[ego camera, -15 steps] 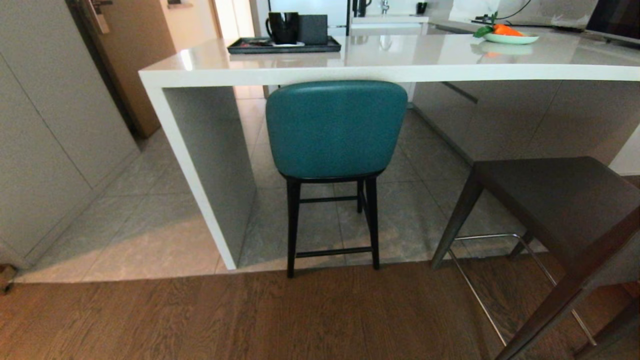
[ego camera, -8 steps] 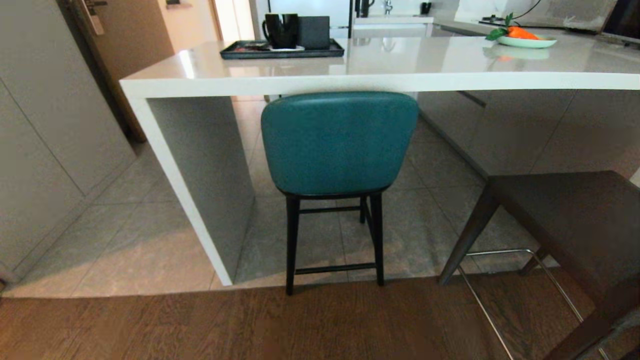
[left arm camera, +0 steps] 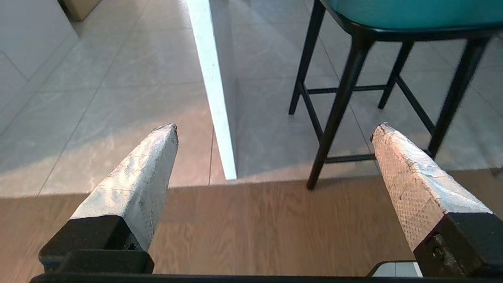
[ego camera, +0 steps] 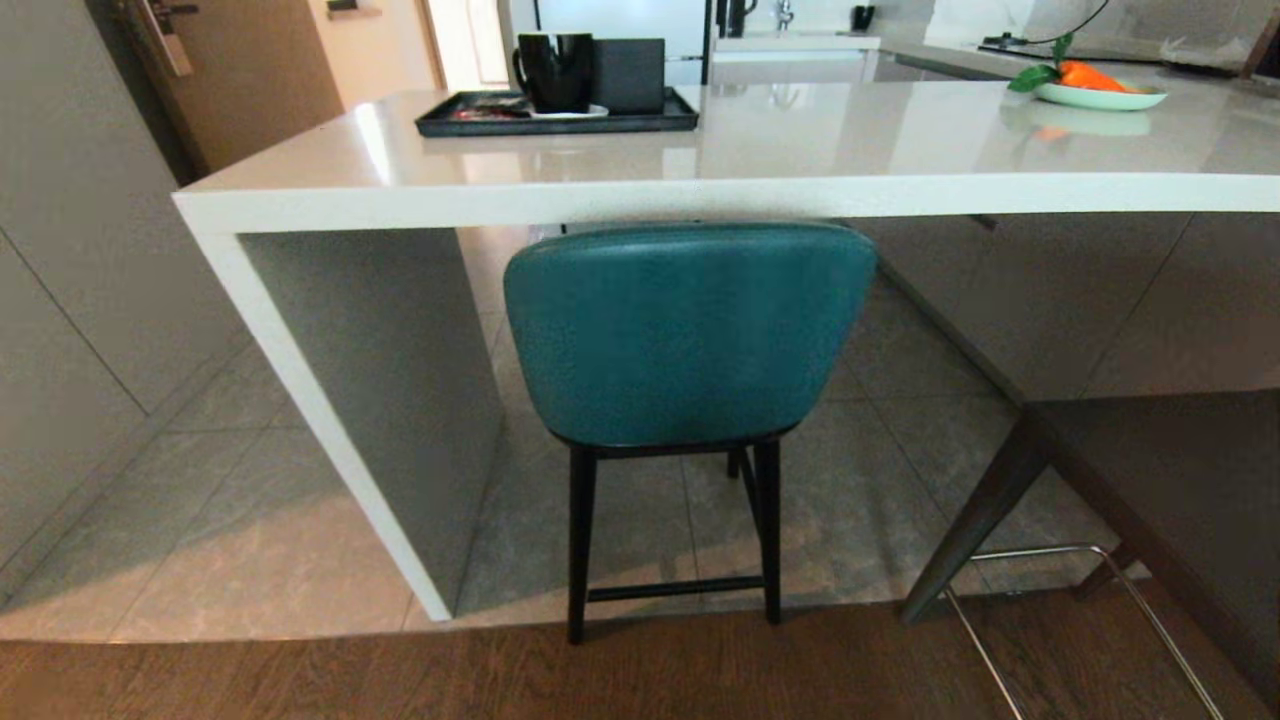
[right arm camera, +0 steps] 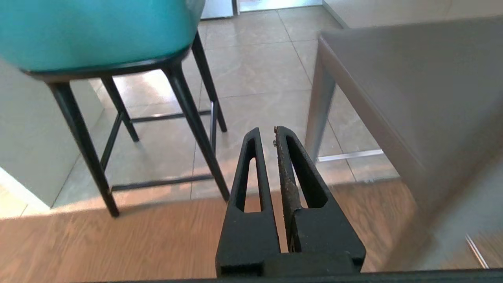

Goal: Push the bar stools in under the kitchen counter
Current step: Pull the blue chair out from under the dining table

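Left gripper (left arm camera: 274, 129) — you see its two taped fingers (left arm camera: 141, 169) spread wide across the lower half of the left wrist view, nothing between them, pointing down and forward over the wood floor (left arm camera: 251, 224).

Right gripper (right arm camera: 266, 135) — its black fingers stand pressed together at lower centre of the right wrist view, empty, aimed at the floor between the two stools. Neither arm enters the head view; you can judge both as carried low and idle.

Teal stool (ego camera: 688, 330) — centre of the head view, its back facing you just below the slab edge, its rear legs at the line where tile meets wood. It looks largely tucked in.

Dark grey stool (ego camera: 1180, 480) — lower right of the head view, standing out from the counter; by its position, this one needs the push.

Kitchen counter (ego camera: 700, 190) — spans the upper half, carrying a black tray (ego camera: 555, 115) at upper centre and a green plate (ego camera: 1100, 97) at upper right.
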Robot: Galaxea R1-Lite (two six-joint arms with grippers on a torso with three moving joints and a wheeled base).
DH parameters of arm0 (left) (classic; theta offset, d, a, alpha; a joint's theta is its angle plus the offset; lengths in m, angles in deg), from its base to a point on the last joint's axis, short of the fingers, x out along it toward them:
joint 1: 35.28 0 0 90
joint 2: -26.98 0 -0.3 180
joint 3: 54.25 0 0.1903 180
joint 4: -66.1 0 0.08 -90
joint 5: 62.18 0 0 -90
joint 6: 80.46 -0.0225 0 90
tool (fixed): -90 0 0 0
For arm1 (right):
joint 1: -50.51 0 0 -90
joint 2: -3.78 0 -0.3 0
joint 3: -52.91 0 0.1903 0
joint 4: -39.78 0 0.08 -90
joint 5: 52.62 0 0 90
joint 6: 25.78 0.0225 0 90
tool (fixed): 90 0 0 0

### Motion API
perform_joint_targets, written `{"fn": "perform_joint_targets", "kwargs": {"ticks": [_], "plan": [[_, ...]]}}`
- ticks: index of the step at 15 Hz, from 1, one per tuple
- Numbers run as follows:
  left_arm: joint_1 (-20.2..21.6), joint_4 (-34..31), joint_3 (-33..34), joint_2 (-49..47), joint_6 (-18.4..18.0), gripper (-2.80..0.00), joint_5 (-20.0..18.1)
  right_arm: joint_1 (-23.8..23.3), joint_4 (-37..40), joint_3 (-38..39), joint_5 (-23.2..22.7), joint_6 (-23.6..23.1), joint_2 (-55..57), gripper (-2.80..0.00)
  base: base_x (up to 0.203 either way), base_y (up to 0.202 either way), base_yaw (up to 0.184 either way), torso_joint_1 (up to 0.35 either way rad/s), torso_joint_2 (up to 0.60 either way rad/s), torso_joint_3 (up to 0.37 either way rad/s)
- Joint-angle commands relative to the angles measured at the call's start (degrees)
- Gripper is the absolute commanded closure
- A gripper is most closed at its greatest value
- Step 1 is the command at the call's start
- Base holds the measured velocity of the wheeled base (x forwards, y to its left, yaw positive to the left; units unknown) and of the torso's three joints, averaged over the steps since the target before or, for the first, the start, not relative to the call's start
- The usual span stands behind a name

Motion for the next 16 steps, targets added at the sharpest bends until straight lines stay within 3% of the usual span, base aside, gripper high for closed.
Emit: {"fn": "perform_joint_targets", "kwargs": {"ticks": [1, 16], "plan": [[0.02, 0.02, 0.05, -0.04, -0.01, -2.8, -0.02, 0.02, -0.06, 1.32, -0.01, 0.02, 0.09, 0.0, 0.189, 0.0, 0.003, -0.002, 0.0, 0.002], [-0.01, 0.02, 0.09, -0.08, -0.01, -2.8, -0.05, 0.02, -0.06, 1.32, -0.01, 0.02, 0.09, 0.0, 0.193, 0.0, 0.001, 0.002, 0.0, 0.002]]}}
